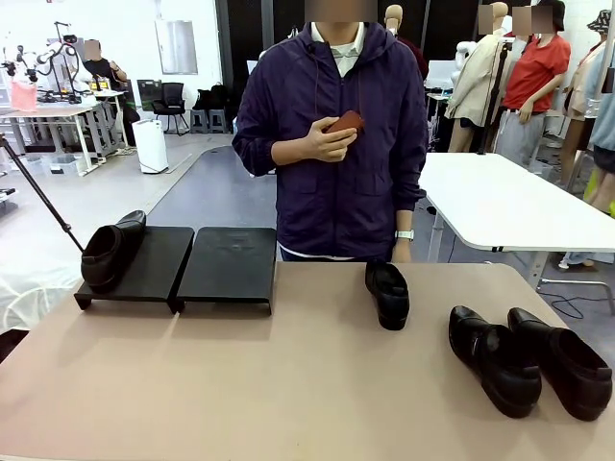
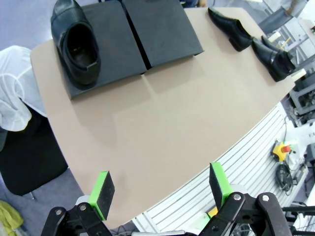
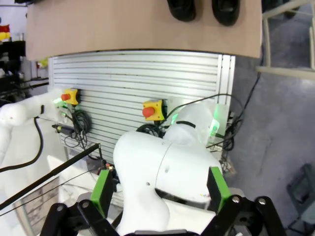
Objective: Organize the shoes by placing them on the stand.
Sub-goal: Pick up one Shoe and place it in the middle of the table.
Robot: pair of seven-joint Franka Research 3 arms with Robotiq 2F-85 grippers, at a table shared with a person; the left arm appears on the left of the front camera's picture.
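Observation:
The stand is two low black platforms side by side at the table's far left, the left one (image 1: pixel 159 261) (image 2: pixel 115 51) and the right one (image 1: pixel 229 261) (image 2: pixel 162 29). One black shoe (image 1: pixel 110 252) (image 2: pixel 74 42) rests on the left platform's outer side. A second shoe (image 1: pixel 387 293) (image 2: pixel 229 27) lies mid-table in front of the person. Two more shoes (image 1: pixel 493 358) (image 1: pixel 560 360) sit together at the right, their heels also seen at the table edge (image 3: pixel 182 7) (image 3: pixel 225 10). My left gripper (image 2: pixel 161 189) hangs open over the table's near edge. My right gripper (image 3: pixel 160 191) is open above its own arm base, off the table.
The person stands at the far side, holding a small reddish-brown object (image 1: pixel 344 122) at chest height. The tan tabletop (image 1: pixel 240 384) is bare in front of the stand. A slatted metal panel with red stop buttons (image 3: pixel 150 110) lies below the near table edge.

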